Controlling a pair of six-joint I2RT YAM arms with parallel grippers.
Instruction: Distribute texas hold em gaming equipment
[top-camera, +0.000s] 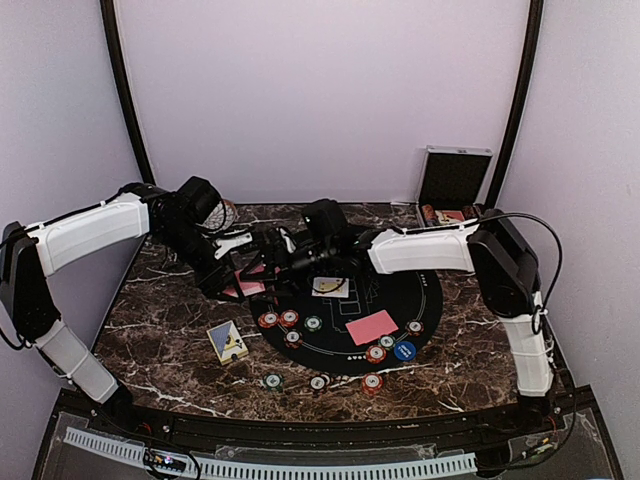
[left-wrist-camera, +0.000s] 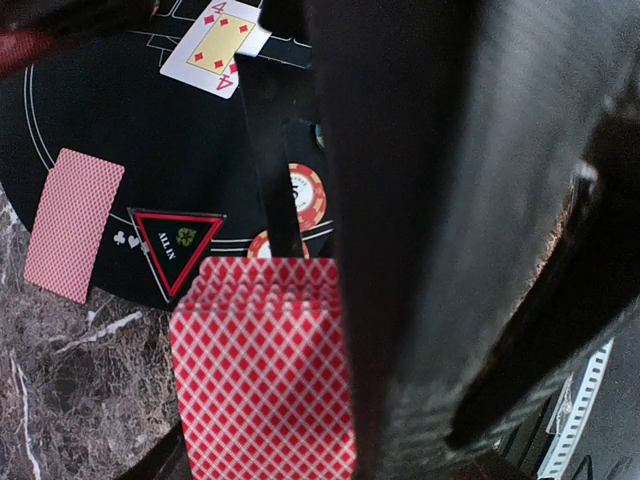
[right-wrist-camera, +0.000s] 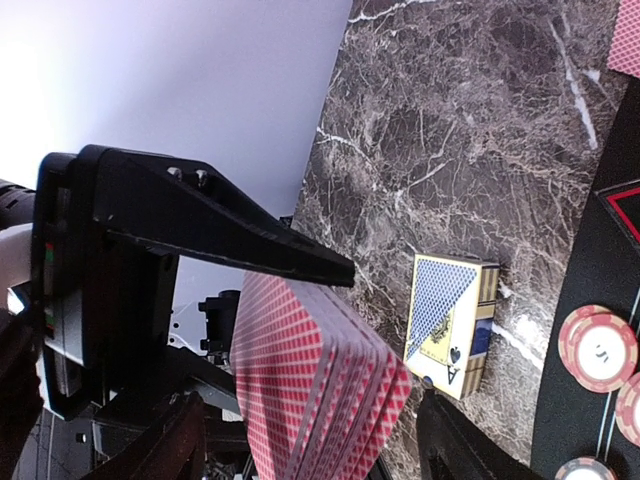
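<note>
My left gripper (top-camera: 238, 280) is shut on a fanned deck of red-backed cards (left-wrist-camera: 265, 370), held above the table's left half. My right gripper (top-camera: 264, 262) reaches in from the right. In the right wrist view its fingers (right-wrist-camera: 450, 445) stand apart on either side of the deck (right-wrist-camera: 310, 390), open. On the black round mat (top-camera: 425, 300) lie a face-down red card (top-camera: 371, 326), a face-up card (top-camera: 331, 287) and several chips (top-camera: 289, 318). Three more chips (top-camera: 318, 382) lie on the marble in front. The left wrist view shows a four of diamonds (left-wrist-camera: 215, 45).
A blue-and-gold card box (top-camera: 228, 342) lies on the marble left of the mat. A silver hinged case (top-camera: 455, 175) stands open at the back right. A triangular "ALL IN" marker (left-wrist-camera: 177, 245) sits on the mat. Walls close in the back and sides.
</note>
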